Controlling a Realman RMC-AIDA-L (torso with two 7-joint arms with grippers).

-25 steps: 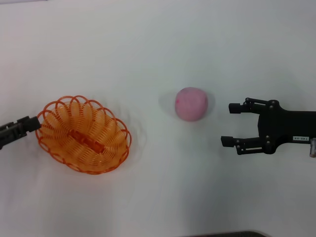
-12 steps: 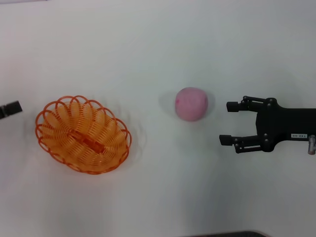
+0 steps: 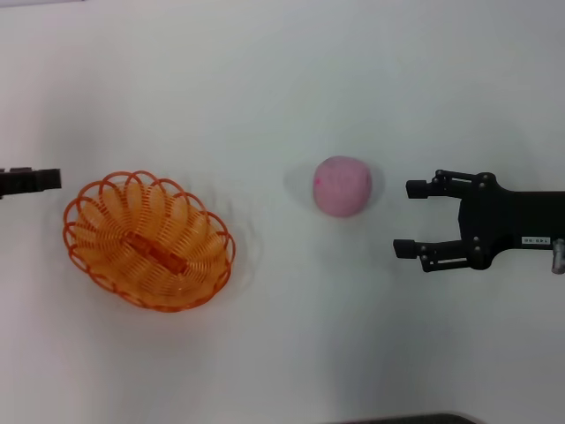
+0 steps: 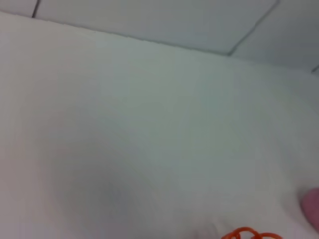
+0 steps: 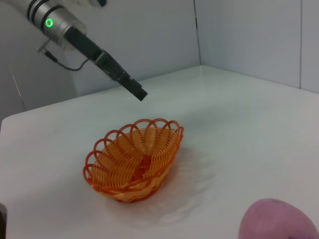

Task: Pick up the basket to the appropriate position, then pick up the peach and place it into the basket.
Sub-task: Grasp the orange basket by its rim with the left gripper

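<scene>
The orange basket (image 3: 148, 241) sits on the white table at the left, upright, with nothing in it. It also shows in the right wrist view as basket (image 5: 134, 162), and a sliver of its rim (image 4: 246, 233) appears in the left wrist view. The pink peach (image 3: 342, 185) rests right of centre; the same peach (image 5: 279, 219) is close to the right wrist camera. My left gripper (image 3: 31, 180) hovers at the far left, apart from the basket's rim, fingers partly open and holding nothing. The right gripper (image 3: 406, 218) is open just right of the peach, not touching it.
The bare white table (image 3: 265, 88) spreads around both objects. In the right wrist view the left arm (image 5: 75, 35) slants down above and behind the basket. A wall rises behind the table's far edge.
The left gripper has come off the basket's left rim and drawn back to the left edge. The basket has stayed put. The right gripper has barely moved.
</scene>
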